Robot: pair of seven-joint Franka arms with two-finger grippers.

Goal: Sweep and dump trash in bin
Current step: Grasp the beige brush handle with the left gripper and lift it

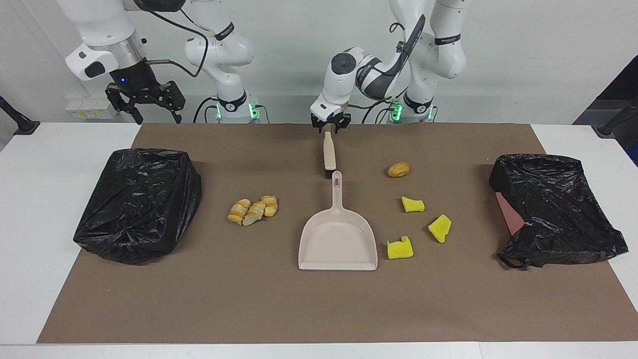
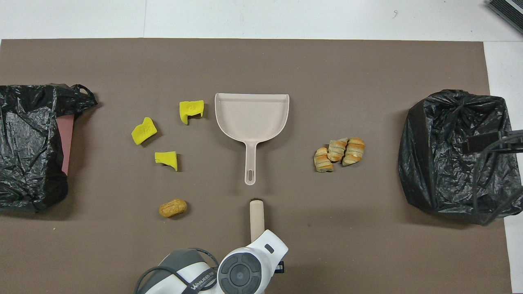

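**Sweeping kit and scattered trash on a brown mat: brush about to be taken by its handle end**

1. Brush (image 1: 328,155). It lies on the mat in line with the dustpan handle, nearer the robots, dark bristle end toward the pan. The left pincer (image 1: 329,127) is closing on the end of its handle nearest the robots, fingertips not yet drawn in against it; a grip at that end would leave the bristles free to push scraps, by my reading.

2. Dustpan (image 1: 337,239). It lies flat at the middle of the mat, handle pointing at the robots, open lip away from them, untouched.

3. Trash, all loose on the mat, none yet in the pan:
   - three yellow sponge chunks (image 1: 440,227), beside the pan toward the left arm's end, one just beside the pan's lip;
   - a brown lump (image 1: 398,170), nearer the robots than the sponges;
   - bread pieces (image 1: 253,210), clustered toward the right arm's end.

4. Two bins lined with black bags (image 1: 139,203), one at each end of the mat. Either could take a dumped load.

5. Right pincer (image 1: 145,101). Its fingers are spread wide and hold nothing; it waits raised above the bin at the right arm's end.

6. Surface and room: a brown mat (image 1: 319,309) covers a white tabletop (image 1: 30,209); a pale wall stands at the robots' backs.
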